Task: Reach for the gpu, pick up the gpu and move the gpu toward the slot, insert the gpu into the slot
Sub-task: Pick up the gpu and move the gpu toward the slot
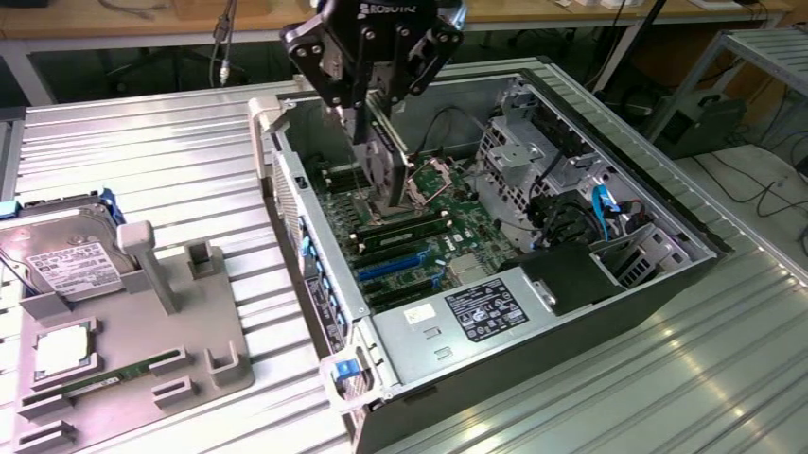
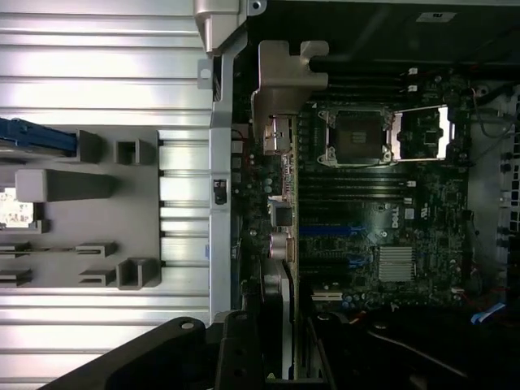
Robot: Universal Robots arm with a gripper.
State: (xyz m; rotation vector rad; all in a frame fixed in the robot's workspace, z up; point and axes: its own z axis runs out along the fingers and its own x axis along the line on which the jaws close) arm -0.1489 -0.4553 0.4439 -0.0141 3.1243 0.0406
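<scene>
The carry step appears to be in hand. The black two-finger gripper point(image 1: 375, 99) hangs upright over the open grey metal computer case point(image 1: 531, 378), jaws clamped on the thin dark gpu card point(image 1: 385, 165), silvery bracket attached. The card is above and apart from the long blue plastic slot point(image 1: 394, 267). Seating calls for edge-to-groove alignment.

Ribbed silver metal table point(image 1: 151, 161) carries an open black computer tower case point(image 1: 569, 345) on its side, beside a grey plastic parts holder point(image 1: 139, 331).
</scene>
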